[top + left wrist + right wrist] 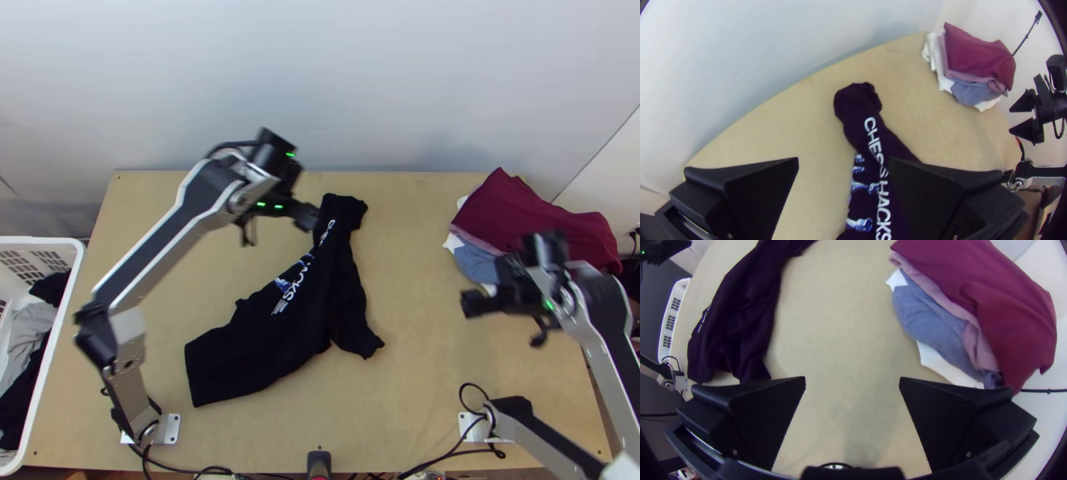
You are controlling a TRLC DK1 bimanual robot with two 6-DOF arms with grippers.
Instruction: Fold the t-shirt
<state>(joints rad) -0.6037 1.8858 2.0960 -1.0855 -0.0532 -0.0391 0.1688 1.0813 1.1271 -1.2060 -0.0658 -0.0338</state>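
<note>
The black t-shirt (276, 344) lies bunched lengthwise on the table, its white print facing up, slanting from lower left to a narrow end near the back. Beside that narrow end, my left gripper (280, 212) is above the table. In the left wrist view the left gripper (842, 178) is open, one finger over the printed shirt (859, 106). My right gripper (480, 296) is at the near left side of the clothes pile. Its fingers stand apart in the right wrist view, where the right gripper (852, 395) holds nothing and the dark shirt (744, 306) lies off to one side.
A pile of folded clothes, maroon on top (520, 216), sits at the table's back right. A white basket (48, 352) with clothes stands at the left edge. Bare wood (416, 264) lies between shirt and pile. Cables run along the near edge.
</note>
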